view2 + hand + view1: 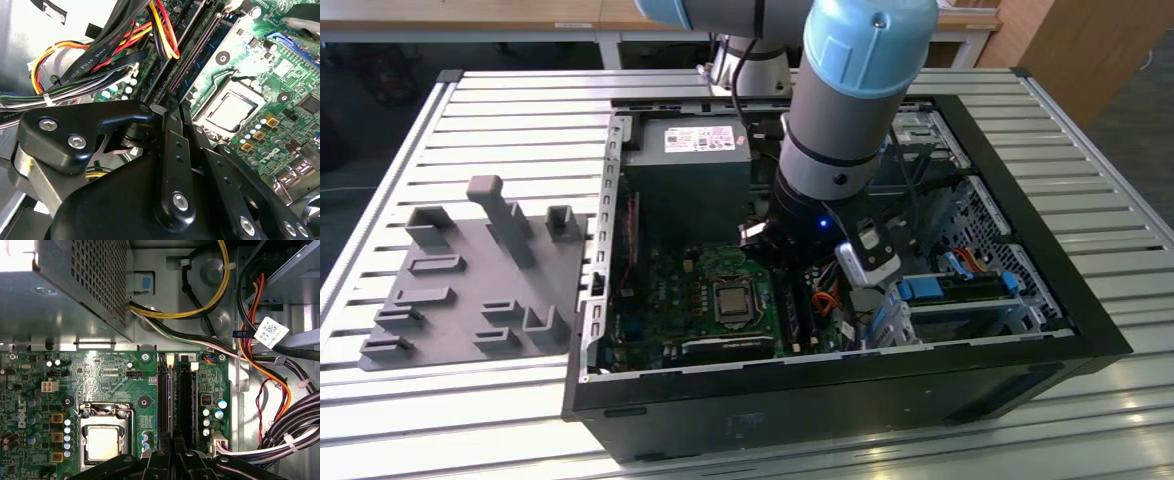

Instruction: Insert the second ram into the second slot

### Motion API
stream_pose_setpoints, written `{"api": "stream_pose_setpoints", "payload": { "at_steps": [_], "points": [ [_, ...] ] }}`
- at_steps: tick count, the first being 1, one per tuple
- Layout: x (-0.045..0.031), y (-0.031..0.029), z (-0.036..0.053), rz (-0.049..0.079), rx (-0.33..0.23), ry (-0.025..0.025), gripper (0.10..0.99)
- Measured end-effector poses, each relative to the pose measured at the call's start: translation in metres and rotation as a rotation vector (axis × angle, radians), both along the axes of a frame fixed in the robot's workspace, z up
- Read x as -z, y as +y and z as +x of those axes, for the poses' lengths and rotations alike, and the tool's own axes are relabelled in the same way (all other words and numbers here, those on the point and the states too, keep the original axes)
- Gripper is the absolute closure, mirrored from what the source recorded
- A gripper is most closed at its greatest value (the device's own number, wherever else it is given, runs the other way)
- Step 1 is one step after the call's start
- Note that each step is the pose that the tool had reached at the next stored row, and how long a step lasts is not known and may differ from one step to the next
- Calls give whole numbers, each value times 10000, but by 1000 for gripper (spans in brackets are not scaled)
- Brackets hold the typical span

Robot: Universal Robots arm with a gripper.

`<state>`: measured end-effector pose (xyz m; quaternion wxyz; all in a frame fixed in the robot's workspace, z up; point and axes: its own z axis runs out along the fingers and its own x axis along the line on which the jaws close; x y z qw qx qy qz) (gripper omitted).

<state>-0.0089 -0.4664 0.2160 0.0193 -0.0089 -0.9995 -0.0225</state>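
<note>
Pincer sits over the memory slots; it is nearly shut, but whether it is holding anything cannot be told. A thin blue ram seems to stand in the slot beside the processor. Skewed pressure could jam it or snag the cables. The arm reaches steeply down into the case.
</note>
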Motion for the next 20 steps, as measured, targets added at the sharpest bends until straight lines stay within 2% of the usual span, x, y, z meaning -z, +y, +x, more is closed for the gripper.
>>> {"api": "stream_pose_setpoints", "payload": {
  "at_steps": [20],
  "points": [
    [41, -1, 0, 7, 115, 1, 949]
  ]
}}
